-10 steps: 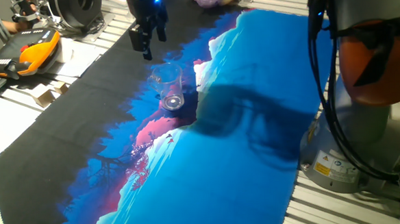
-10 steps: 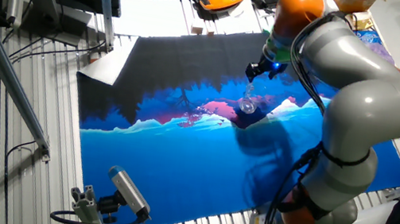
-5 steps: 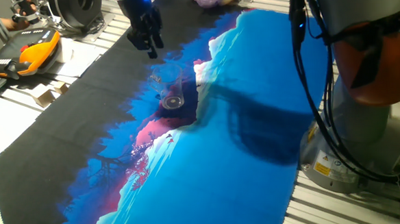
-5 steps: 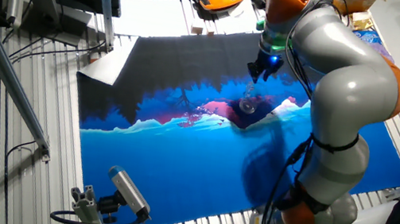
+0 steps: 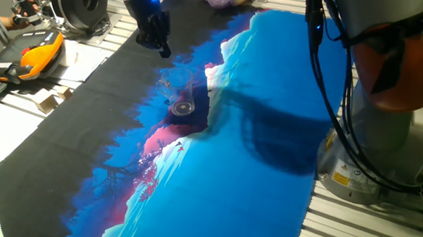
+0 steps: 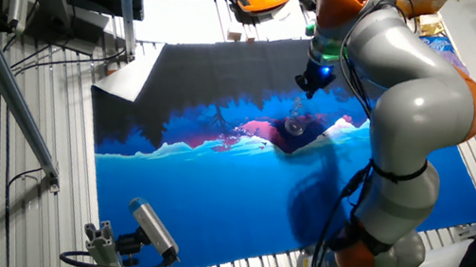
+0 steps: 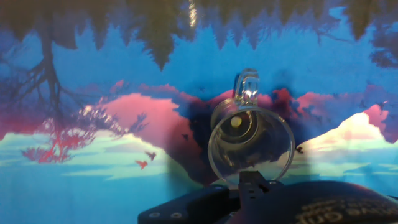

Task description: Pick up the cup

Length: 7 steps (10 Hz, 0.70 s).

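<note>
A blue, pink and black printed mat (image 5: 268,94) covers the counter. The cup (image 5: 179,93) stands upright mid-mat. The gripper (image 5: 154,36), whether spread I cannot tell, still hovers above it, so descent likely comes next.

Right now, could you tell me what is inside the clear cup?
The small clear handled cup looks empty; through it only its round base and the printed blue-and-pink landscape cloth show. The end effector's body hides its near rim.
</note>
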{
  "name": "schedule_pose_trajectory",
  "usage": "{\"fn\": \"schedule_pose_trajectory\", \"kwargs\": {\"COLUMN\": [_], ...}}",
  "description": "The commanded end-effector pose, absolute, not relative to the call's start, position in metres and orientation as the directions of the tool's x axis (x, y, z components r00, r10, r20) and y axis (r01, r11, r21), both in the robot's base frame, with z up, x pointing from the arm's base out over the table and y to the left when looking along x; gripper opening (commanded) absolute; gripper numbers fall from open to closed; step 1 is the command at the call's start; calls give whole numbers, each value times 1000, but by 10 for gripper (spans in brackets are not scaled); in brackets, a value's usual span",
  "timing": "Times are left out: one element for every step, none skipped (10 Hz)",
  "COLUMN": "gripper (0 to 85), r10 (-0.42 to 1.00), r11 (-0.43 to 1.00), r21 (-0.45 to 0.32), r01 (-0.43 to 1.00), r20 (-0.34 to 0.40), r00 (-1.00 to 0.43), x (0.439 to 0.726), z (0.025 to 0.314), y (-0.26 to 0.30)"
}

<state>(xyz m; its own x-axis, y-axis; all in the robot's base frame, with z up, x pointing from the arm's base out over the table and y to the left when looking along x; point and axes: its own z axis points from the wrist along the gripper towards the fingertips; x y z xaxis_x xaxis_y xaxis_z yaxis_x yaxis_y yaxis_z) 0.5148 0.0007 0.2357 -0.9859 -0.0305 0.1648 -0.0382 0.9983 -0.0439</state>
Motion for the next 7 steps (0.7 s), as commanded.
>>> {"fn": "schedule_pose_trajectory", "kwargs": {"gripper": [0,0,0,0,0,0,0], "r10": [-35,1,53,85,106,100,110], "r11": [998,1000,998,996,994,994,989], "r21": [-51,-20,18,-1,-10,20,93], "r01": [-43,-2,57,86,106,103,114], "r20": [151,160,157,153,131,100,49], "r00": [-988,-987,-986,-985,-986,-990,-993], "x": [515,515,515,515,515,515,515], "z": [236,236,236,236,236,236,236], "y": [1,1,1,1,1,1,1]}}
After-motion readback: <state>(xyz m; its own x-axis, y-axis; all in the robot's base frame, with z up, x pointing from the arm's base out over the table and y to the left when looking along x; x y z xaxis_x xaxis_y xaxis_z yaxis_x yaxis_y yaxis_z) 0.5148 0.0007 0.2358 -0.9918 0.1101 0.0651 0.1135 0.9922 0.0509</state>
